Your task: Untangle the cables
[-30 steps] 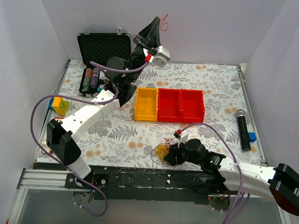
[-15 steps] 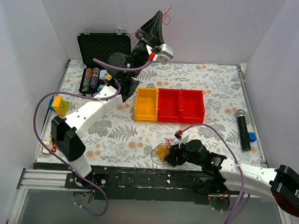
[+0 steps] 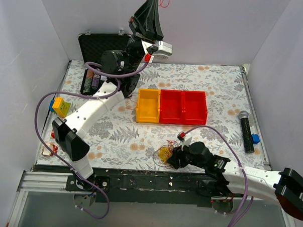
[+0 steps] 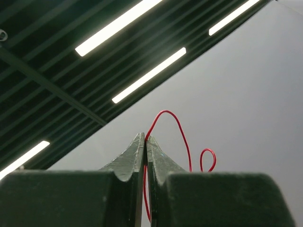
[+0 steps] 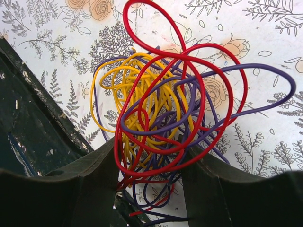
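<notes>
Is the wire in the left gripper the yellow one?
No, the left gripper is shut on a red wire that loops up from between its fingertips.

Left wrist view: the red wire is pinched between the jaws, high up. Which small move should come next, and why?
Probably lower the left gripper toward the table and lay the red wire down apart from the tangle. The jaws are shut on the wire high above the table, no strand visibly links it to the tangle, and the right gripper holds the tangle.
</notes>
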Robot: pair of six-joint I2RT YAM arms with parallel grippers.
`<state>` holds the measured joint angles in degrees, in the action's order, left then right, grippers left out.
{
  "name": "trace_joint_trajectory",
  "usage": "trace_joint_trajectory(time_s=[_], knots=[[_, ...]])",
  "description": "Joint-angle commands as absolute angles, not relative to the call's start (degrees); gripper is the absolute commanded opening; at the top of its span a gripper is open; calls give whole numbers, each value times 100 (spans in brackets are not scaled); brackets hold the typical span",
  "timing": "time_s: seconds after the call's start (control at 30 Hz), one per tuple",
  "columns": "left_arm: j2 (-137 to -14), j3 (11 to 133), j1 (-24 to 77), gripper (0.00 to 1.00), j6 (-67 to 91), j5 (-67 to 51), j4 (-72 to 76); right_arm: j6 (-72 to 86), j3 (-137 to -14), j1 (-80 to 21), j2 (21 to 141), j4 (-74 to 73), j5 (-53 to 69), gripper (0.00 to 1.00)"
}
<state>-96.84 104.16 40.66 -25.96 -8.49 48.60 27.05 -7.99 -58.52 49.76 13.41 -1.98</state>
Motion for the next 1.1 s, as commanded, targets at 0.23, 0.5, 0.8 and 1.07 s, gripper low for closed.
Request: trace_joint_trajectory(time_s=[0.23, 0.5, 0.8, 1.07], knots=[[-10275, 11734, 3990, 0, -3041, -1248, 5379, 2733, -712, -5854, 4816, 1415, -246, 58], [-9993, 10864, 3999, 0, -2936, -1222, 5423, 2760, -659, -5854, 4746, 1415, -272, 58], [-10186, 10696, 3990, 0, -2821, -1064, 5440, 2769, -624, -5845, 4685, 1424, -325, 58], [-10195, 10310, 3981, 0, -2847, -1002, 5554, 2769, -598, -5862, 4658, 1424, -360, 58]])
